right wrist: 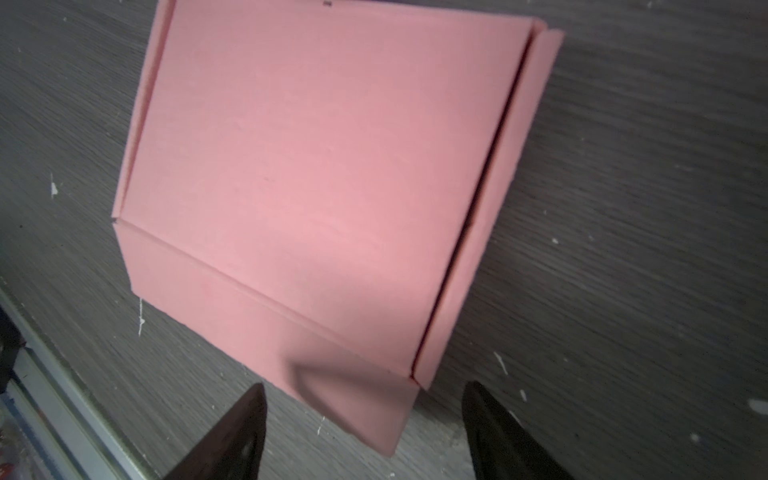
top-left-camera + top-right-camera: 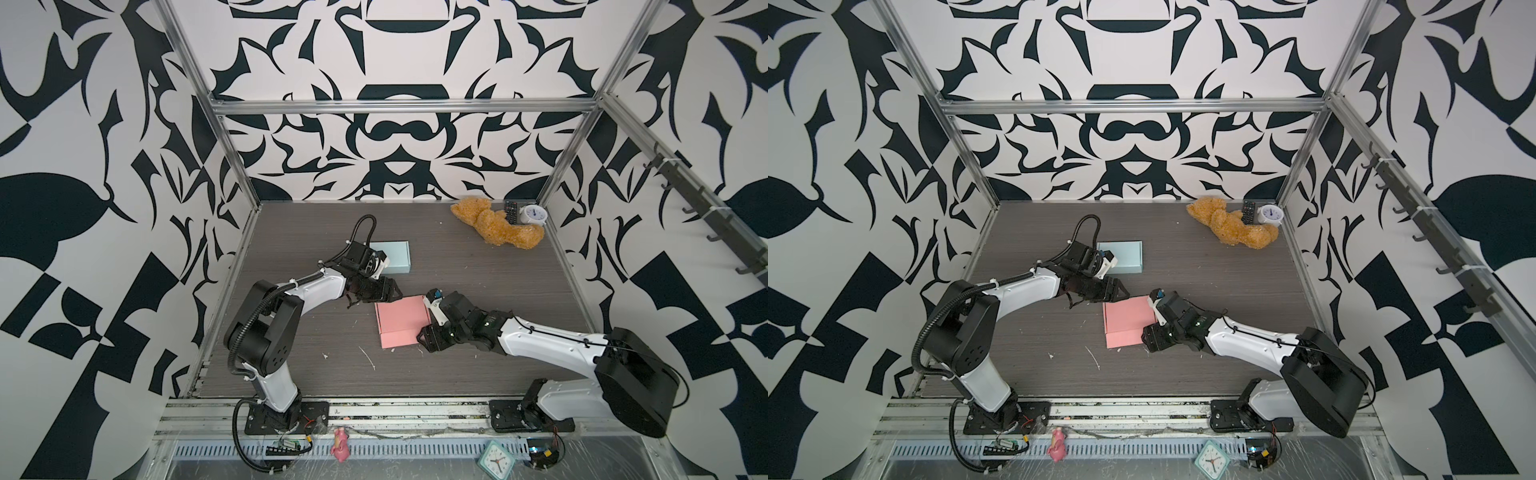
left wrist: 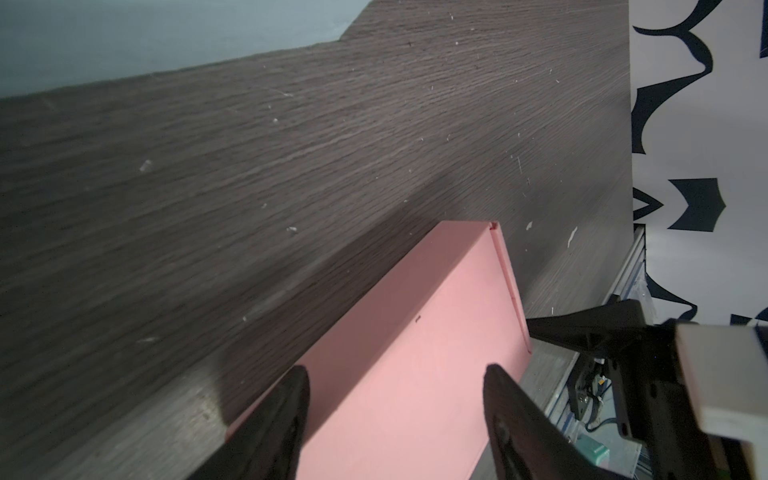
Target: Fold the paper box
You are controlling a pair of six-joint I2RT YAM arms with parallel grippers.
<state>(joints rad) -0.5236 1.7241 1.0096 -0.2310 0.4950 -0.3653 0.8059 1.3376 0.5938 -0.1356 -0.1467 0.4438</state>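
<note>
Jaws of the left gripper (image 3: 397,370) stand apart with nothing clamped, poised above 1 end of the pink box (image 3: 436,291). Jaws of the right gripper (image 1: 361,388) are likewise apart and empty, just off the box's near corner.

Between the 2 grippers the box lies in the middle of the table (image 2: 498,291). Its large top panel is down flat, so the main folds look done. What seems left is the flap (image 1: 249,324) spread outward at the near edge, which I judge needs tucking. The side strip (image 1: 498,170) may also need pressing shut.

Only the right wrist view shows the dark gap between that strip and the top panel. Only the left wrist view shows the box's height and a right finger (image 3: 590,332) just beside its corner; contact is unclear. Both top views show the blue box (image 2: 395,255) behind the left arm.
</note>
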